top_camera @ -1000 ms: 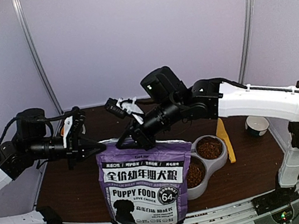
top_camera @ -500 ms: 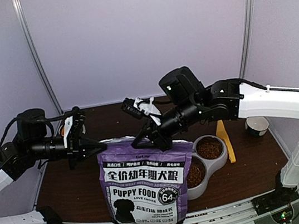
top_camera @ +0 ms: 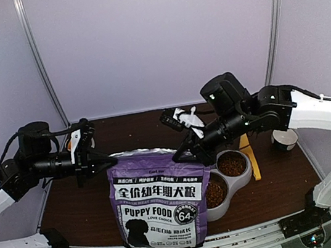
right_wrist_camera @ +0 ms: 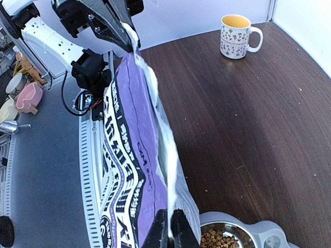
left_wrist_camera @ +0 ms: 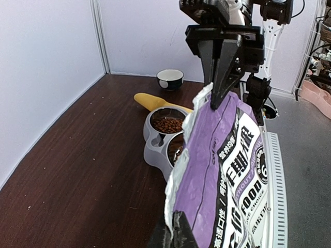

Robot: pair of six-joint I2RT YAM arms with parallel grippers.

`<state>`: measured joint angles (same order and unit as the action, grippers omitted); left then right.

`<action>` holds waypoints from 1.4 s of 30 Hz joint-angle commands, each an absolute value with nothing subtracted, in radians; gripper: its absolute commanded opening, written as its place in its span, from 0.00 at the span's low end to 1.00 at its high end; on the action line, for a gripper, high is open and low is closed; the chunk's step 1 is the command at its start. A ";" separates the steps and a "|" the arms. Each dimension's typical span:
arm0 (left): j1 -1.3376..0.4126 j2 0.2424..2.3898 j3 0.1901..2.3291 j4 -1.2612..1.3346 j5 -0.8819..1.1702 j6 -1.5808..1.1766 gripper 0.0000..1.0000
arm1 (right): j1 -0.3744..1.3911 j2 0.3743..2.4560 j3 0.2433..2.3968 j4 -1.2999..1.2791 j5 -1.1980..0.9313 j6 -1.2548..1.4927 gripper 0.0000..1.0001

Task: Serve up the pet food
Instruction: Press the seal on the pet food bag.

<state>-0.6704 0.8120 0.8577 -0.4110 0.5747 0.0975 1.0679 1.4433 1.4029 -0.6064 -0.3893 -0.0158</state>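
- The left pincer is closed tight on the left top corner of a purple-and-white foil bag printed "PUPPY FOOD".
- The right pincer is clamped on the bag's right top corner, and the bag's top edge runs between the two pincers.
- The bag stands upright on the dark brown wooden table, near its front edge.
- A grey plastic double bowl sits just beside the bag's right side.
- The pet food, small reddish-brown dry kibble pellets, lies in both wells of the bowl.
- A yellow plastic scoop lies flat just right of the bowl.
- A white patterned bowl stands farther right, apart from the scoop.
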 commanded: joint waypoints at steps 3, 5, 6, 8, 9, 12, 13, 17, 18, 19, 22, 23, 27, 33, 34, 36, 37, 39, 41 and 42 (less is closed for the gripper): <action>-0.609 0.746 0.879 -0.284 0.438 0.078 0.00 | 1.023 1.354 1.331 -0.930 -0.226 0.002 0.00; -0.607 0.745 0.877 -0.282 0.433 0.077 0.00 | 1.022 1.335 1.318 -0.945 -0.211 0.008 0.00; -0.605 0.745 0.877 -0.281 0.431 0.077 0.00 | 1.021 1.325 1.312 -0.952 -0.203 0.011 0.00; -0.603 0.745 0.876 -0.280 0.431 0.075 0.00 | 1.019 1.308 1.302 -0.959 -0.193 0.017 0.00; -0.602 0.745 0.876 -0.278 0.432 0.074 0.00 | 1.017 1.299 1.298 -0.964 -0.189 0.021 0.00; -0.601 0.746 0.875 -0.276 0.435 0.071 0.00 | 1.017 1.274 1.286 -0.964 -0.178 0.029 0.00; -0.601 0.748 0.874 -0.274 0.437 0.072 0.00 | 1.016 1.267 1.284 -0.964 -0.175 0.032 0.00; -0.601 0.752 0.874 -0.271 0.447 0.070 0.00 | 1.013 1.250 1.288 -0.955 -0.188 0.040 0.00; -0.601 0.753 0.873 -0.269 0.456 0.069 0.00 | 1.013 1.247 1.291 -0.947 -0.200 0.043 0.00; -0.601 0.754 0.873 -0.264 0.471 0.068 0.00 | 1.013 1.244 1.296 -0.938 -0.218 0.048 0.00; -0.600 0.768 0.865 -0.240 0.559 0.069 0.00 | 1.015 1.251 1.333 -0.887 -0.303 0.065 0.02; -0.600 0.779 0.869 -0.241 0.588 0.068 0.00 | 1.016 1.258 1.348 -0.857 -0.330 0.078 0.13; -0.601 0.826 0.890 -0.251 0.684 0.063 0.00 | 1.031 1.317 1.402 -0.715 -0.405 0.094 0.47; -0.602 0.828 0.885 -0.238 0.729 0.049 0.00 | 1.066 1.496 1.558 -0.648 -0.438 0.063 0.65; -0.602 0.827 0.885 -0.238 0.732 0.048 0.00 | 1.071 1.523 1.587 -0.641 -0.447 0.059 0.66; -0.602 0.827 0.885 -0.236 0.738 0.046 0.00 | 1.081 1.584 1.657 -0.630 -0.462 0.054 0.67; -0.601 0.829 0.885 -0.235 0.740 0.043 0.00 | 1.087 1.615 1.686 -0.626 -0.466 0.053 0.67; -0.602 0.830 0.884 -0.231 0.744 0.040 0.00 | 1.100 1.672 1.750 -0.625 -0.466 0.047 0.66; -0.601 0.834 0.884 -0.230 0.743 0.037 0.00 | 1.112 1.727 1.813 -0.630 -0.469 0.046 0.65; -0.601 0.835 0.884 -0.230 0.742 0.036 0.00 | 1.120 1.750 1.840 -0.633 -0.476 0.046 0.63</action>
